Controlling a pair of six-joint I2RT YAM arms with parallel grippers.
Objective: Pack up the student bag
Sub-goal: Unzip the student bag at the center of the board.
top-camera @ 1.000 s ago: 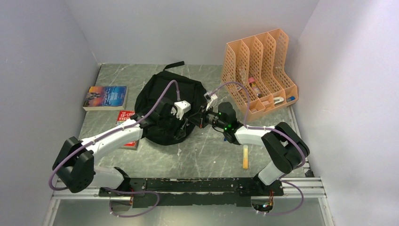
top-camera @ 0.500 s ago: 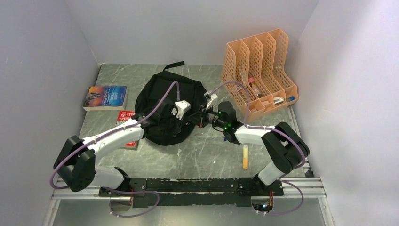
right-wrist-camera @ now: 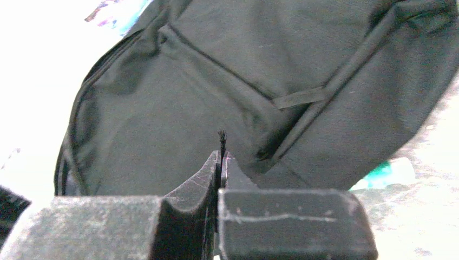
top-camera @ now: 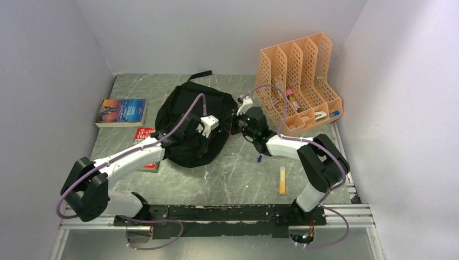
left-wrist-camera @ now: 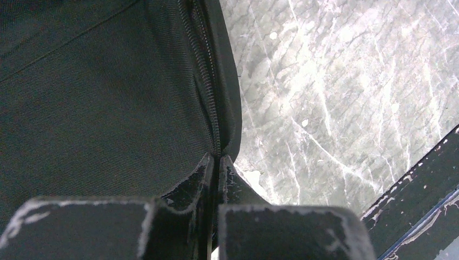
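Observation:
The student bag lies floppy at the middle of the table, black with a zipper along its edge. My left gripper is at the bag's near right edge. In the left wrist view the left gripper is shut on the bag's zipper seam. My right gripper is at the bag's right side. In the right wrist view the right gripper is shut on a thin black pull tab that sticks up between its tips, with the bag behind.
An orange mesh file organiser with small items stands at the back right. Two books lie left of the bag. A yellow stick and a small blue item lie near the right arm.
My left gripper has closed on the bag's zipper edge. My right gripper, still shut, has moved toward the back along the bag's right side.

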